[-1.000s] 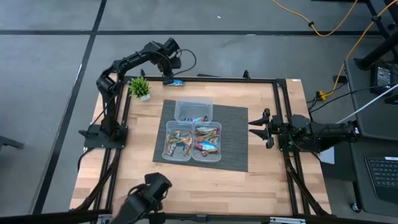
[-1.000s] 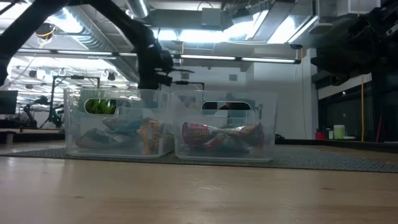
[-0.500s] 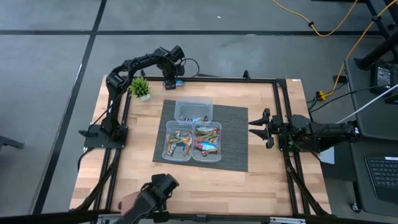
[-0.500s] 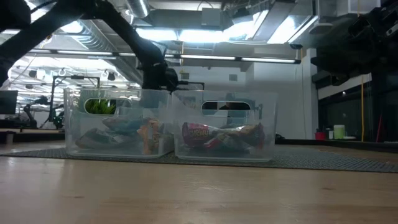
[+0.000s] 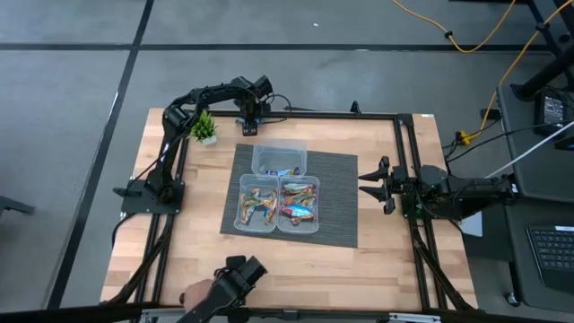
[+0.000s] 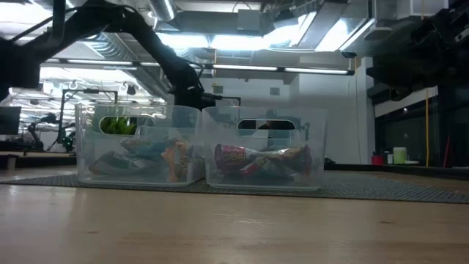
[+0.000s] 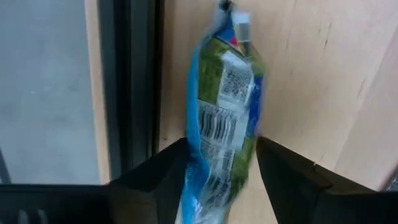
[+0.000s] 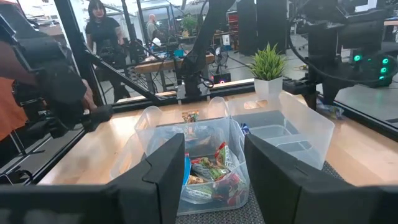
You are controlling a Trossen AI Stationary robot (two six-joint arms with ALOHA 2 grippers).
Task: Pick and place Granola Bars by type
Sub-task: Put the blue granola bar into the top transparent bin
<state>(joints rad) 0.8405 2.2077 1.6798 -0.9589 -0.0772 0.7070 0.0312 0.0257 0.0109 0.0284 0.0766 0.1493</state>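
A blue-and-green granola bar (image 7: 225, 93) lies on the wood at the table's far edge, beside the black frame rail. My left gripper (image 5: 250, 124) points down over it, closing on its near end. My right gripper (image 5: 371, 184) stands open and level over the table's right side with nothing between its fingers. More granola bars fill the two near clear tubs (image 5: 257, 205) (image 5: 299, 205). A blue one lies in the far tub (image 5: 279, 159). My left gripper has the bar's end part (image 7: 198, 158) between its two fingers (image 7: 163, 177), one on each long edge. The fingers come from above, pointing down, and stand across the bar. The rest of the bar stretches away over the wood; whether it is lifted I cannot tell.
The three tubs sit on a dark mat (image 5: 336, 193) at mid-table. A small green plant (image 5: 202, 126) stands at the far left, close to my left arm. At the near edge a person's hand holds a black device (image 5: 235, 280).
My left gripper has come down at the far edge onto the blue bar, drifting a little toward the table's right. The bar has stayed where it lay. The person's hand with the black device has moved right along the near edge.
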